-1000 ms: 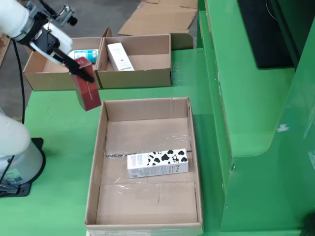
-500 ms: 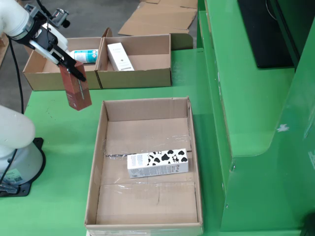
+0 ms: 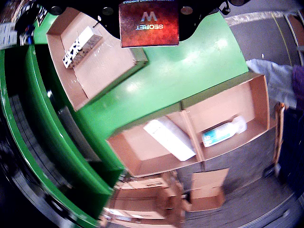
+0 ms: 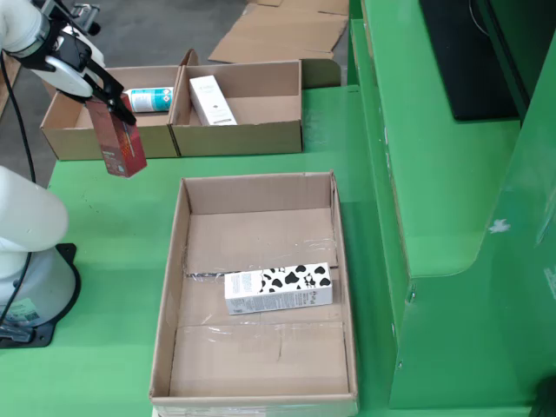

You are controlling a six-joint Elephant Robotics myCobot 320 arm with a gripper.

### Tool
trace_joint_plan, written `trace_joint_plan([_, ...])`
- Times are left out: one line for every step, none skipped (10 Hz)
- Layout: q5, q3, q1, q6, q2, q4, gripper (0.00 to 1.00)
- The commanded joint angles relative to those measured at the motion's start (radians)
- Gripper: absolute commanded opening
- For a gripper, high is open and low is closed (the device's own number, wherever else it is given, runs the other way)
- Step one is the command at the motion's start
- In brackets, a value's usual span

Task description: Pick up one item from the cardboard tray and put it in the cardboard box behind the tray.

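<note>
Currently, in the fixed view, the gripper (image 4: 102,97) at far left is clamped on the top of a red carton (image 4: 122,143), which hangs clear above the green table (image 4: 95,287), long axis near vertical. Just behind it, toward the upper frame, sit two small cardboard boxes (image 4: 174,130): the left holds a teal-labelled bottle (image 4: 149,98), the right a white carton (image 4: 212,100). Those boxes lie up and slightly right of the load. The near wall of the left one is the edge to clear; judged a short move.

Right of the carton lies the large cardboard tray (image 4: 178,261) with a cow-patterned carton (image 4: 278,290) lying crosswise.

Wrist view: red carton (image 3: 148,23) fills top centre, boxes below it.
</note>
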Motion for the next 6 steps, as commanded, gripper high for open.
trace_joint_plan([0.015,0.012,0.510,-0.047,-0.006,0.043,0.00])
trace_joint_plan([0.020,0.021,0.501,-0.059,-0.019,0.054,0.00])
trace_joint_plan([0.020,0.051,0.498,-0.062,-0.048,0.055,0.00])
trace_joint_plan([0.017,0.065,0.502,-0.061,-0.064,0.058,0.00])
trace_joint_plan([0.006,0.106,0.507,-0.055,-0.110,0.065,0.00])
trace_joint_plan([0.006,0.106,0.507,-0.055,-0.110,0.065,0.00])
